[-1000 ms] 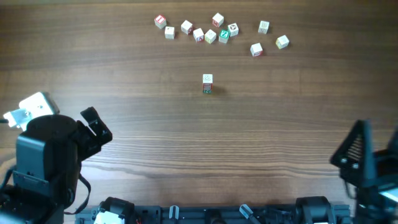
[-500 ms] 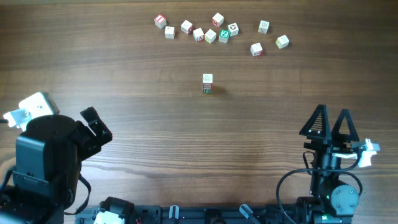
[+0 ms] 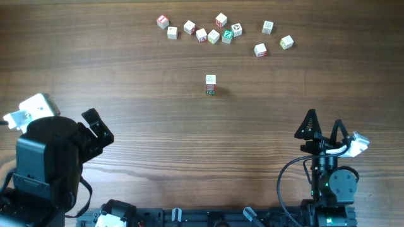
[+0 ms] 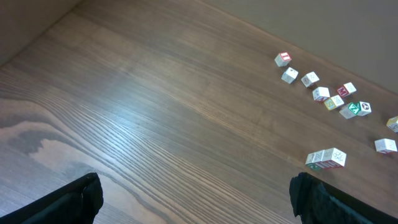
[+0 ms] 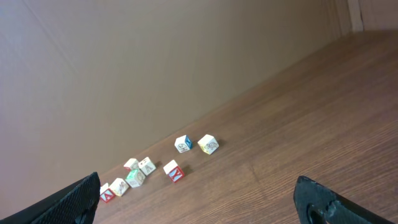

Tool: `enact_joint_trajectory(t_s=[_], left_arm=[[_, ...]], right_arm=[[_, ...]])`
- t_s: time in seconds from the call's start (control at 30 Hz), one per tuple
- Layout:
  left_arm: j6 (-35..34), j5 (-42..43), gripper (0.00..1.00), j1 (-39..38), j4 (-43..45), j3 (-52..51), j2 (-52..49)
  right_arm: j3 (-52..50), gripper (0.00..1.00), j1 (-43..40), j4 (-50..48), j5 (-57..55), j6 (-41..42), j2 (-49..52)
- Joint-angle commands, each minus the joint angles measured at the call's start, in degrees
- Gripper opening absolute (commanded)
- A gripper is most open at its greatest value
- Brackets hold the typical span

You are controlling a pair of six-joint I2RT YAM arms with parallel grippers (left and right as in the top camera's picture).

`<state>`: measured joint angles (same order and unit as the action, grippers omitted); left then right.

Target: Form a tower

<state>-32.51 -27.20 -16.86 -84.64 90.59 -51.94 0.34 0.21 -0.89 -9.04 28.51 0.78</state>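
Okay, wood-grain counter [image 3: 189,145] is filling the overhead view, carrying everything. Left arm [image 3: 47,157] is sitting bulky at the near left corner, its black body covering that part of the counter. Right arm [image 3: 331,186] is sitting at the near right edge, slimmer, with a cable looping beside its base.

Left claw [image 3: 98,126] is pointing out toward the counter middle. In the left wrist view its fingers [image 4: 81,199] are showing at opposite bottom corners, so the jaws are standing wide and gripping nothing. Right claw [image 3: 323,120] is pointing toward the far side, both prongs splayed wide, also gripping nothing.

Loose cubes [image 3: 214,34] are lying scattered in a ragged row along the far side, well apart from both claws. Most are bunching near the far middle. A red-printed cube [image 3: 163,21] is sitting at the left end, a green-printed cube [image 3: 227,35] inside the bunch. Three stragglers [image 3: 260,50] are lying off to the right end.

Tower [image 3: 210,84] is standing alone near the counter centre, nearer the arms than the loose row and well apart from it. It is sitting between the two claws' sides, touching neither. From above its pale top face is showing, with red and then green print at its lower edge.
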Motion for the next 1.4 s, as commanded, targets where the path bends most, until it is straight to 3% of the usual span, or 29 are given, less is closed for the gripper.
enact_joint_trajectory(t_s=[0.0,0.57,0.73,0.93,1.0,1.07,1.13,1.23,1.37], left_arm=[[-0.96,-0.76,1.00,0.26,0.11,0.04,-0.02],[-0.96,-0.74,1.00,0.42,0.11,0.04,0.04],[-0.94,-1.36,1.00,4.39,-0.07,0.04,0.28],[-0.98,0.61,1.00,4.46,-5.11,0.04,5.35],[-0.96,1.01,1.00,5.70,-0.44,-0.59,8.55],[1.79,5.03,1.00,6.99,7.96,-7.61,14.10],[7.15,11.37,1.00,7.04,22.51,-22.34,22.14],[9.68,19.98,1.00,7.78,47.54,-49.59,35.19],[11.52,21.16,1.00,8.72,69.83,-70.36,44.98]], right_arm=[[-0.04,1.00,-0.24,-0.28,0.70,-1.14,-0.57],[-0.04,1.00,-0.24,-0.28,0.70,-1.16,-0.57],[-0.04,1.00,-0.24,-0.28,0.70,-1.16,-0.57],[-0.04,1.00,-0.24,-0.28,0.70,-1.16,-0.57],[-0.04,1.00,-0.24,-0.28,0.70,-1.16,-0.57],[-0.04,1.00,-0.24,-0.28,0.70,-1.14,-0.57],[-0.04,1.00,-0.24,-0.28,0.70,-1.14,-0.57],[-0.04,1.00,-0.24,-0.28,0.70,-1.16,-0.57],[-0.04,1.00,-0.24,-0.28,0.70,-1.18,-0.57]])
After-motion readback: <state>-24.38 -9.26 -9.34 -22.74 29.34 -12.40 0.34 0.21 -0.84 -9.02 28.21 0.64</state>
